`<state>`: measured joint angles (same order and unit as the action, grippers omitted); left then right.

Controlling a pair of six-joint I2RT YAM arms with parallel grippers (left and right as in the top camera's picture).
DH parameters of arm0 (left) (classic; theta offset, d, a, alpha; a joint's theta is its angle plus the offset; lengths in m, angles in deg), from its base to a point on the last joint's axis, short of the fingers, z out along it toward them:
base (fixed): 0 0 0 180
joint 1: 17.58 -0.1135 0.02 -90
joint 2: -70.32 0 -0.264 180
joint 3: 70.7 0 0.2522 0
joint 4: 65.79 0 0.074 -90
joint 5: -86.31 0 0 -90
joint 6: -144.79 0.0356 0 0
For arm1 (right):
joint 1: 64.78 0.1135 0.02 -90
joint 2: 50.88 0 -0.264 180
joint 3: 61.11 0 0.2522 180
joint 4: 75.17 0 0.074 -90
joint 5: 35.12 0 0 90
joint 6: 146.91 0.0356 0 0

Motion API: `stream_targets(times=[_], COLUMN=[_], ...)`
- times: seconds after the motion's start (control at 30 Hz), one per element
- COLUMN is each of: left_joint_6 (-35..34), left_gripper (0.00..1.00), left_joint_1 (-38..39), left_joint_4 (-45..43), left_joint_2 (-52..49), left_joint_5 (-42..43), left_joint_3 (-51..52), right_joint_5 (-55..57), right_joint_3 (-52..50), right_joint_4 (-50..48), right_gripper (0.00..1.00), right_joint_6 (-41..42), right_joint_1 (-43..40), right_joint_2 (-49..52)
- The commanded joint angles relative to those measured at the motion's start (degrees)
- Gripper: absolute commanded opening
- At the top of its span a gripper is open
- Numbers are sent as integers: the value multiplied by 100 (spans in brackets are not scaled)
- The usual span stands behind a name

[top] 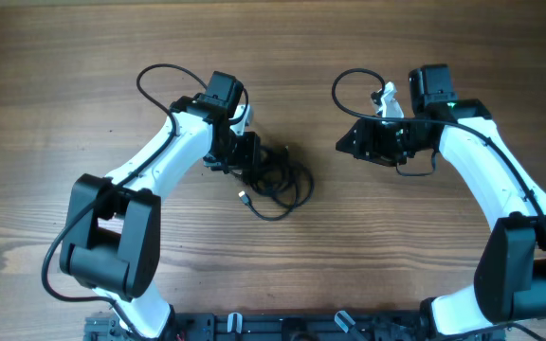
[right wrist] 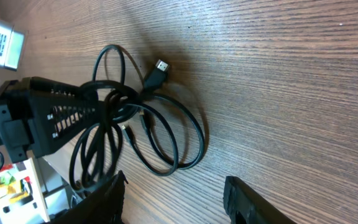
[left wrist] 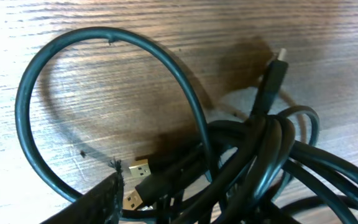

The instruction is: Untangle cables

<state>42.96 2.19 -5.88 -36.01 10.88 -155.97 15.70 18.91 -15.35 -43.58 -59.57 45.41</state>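
Observation:
The black cables (top: pixel 278 185) lie in a tangled pile of loops on the wooden table, just left of centre. My left gripper (top: pixel 252 159) sits on the pile's left edge. In the left wrist view the cables (left wrist: pixel 253 162) fill the lower right, with two gold USB plugs (left wrist: pixel 140 168) beside one finger (left wrist: pixel 98 202); the other finger is hidden, so its jaws cannot be read. My right gripper (top: pixel 347 144) hangs to the right of the pile, apart from it. It stands open (right wrist: pixel 176 205) over bare wood, looking at the cables (right wrist: pixel 160 137) and the left gripper (right wrist: pixel 98 106).
A plug (right wrist: pixel 160 66) sticks out of the pile on its far side. The thicker arm wires loop above each wrist (top: pixel 164 76). A black rail (top: pixel 282 327) runs along the table's front edge. Bare wood shows at the upper left.

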Motion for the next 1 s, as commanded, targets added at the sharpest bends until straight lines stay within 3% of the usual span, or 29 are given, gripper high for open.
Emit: stream_targets(times=[0.0,0.17,0.23,0.27,0.37,0.5,0.67,0.73,0.83,0.97], left_joint_6=[109,-76,-254,-409,-1331,-2553,-3606,-3991,-4315,-4594], left_gripper=[43,24,8,4,4,4,4,4,4,4], left_joint_1=[-28,39,103,111,-68,-503,-444,-374,-227,-186], left_joint_4=[-127,-258,-262,-238,-201,-153,125,334,527,645], left_joint_2=[-133,-181,-275,-310,-254,321,1294,1543,1746,1751], left_joint_5=[-247,-243,-245,-247,-236,450,-157,-496,-719,-706], left_joint_3=[26,26,26,26,-11,-120,-120,-120,-120,-120], right_joint_5=[-26,-105,-527,-592,-595,-562,-68,354,1084,1261], right_joint_3=[81,81,122,212,487,575,575,575,573,573], right_joint_4=[-11,-61,-199,-271,-249,-345,-695,-815,-1106,-1300], right_gripper=[53,51,48,49,52,56,56,57,68,72], right_joint_6=[-116,-118,-133,-90,133,597,1510,2094,2761,3036], right_joint_1=[20,20,20,20,22,428,1401,1707,2083,2151], right_joint_2=[-157,-160,-245,-376,-743,-1213,-1215,-1213,-1182,-951])
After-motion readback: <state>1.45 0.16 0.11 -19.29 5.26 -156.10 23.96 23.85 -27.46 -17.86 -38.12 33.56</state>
